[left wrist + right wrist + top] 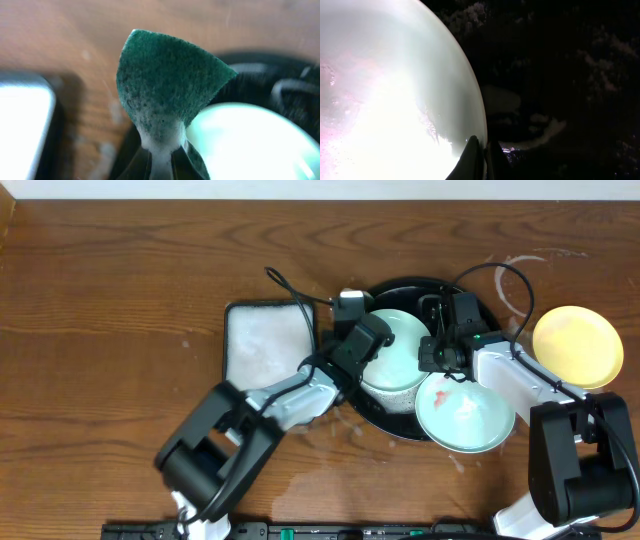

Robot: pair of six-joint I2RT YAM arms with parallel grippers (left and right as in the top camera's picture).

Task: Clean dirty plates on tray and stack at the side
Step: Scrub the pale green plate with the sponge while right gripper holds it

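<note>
The black tray [398,426] sits mid-table. One mint plate [400,358] lies on it. My left gripper [161,161] is shut on a foamy green sponge [165,85], held above the tray's left rim [260,70] beside that plate [250,145]; in the overhead view it [347,318] is near the tray's back left. My right gripper [482,155] is shut on the rim of a second mint plate [385,100] with red smears, which overhangs the tray's front right [465,412]. The yellow plate [578,347] lies on the table at the right.
A white foam-filled rectangular tray [265,340] stands left of the black tray and shows in the left wrist view [20,125]. Water patches wet the wood [320,470] in front. The tray floor [560,75] is wet with foam streaks.
</note>
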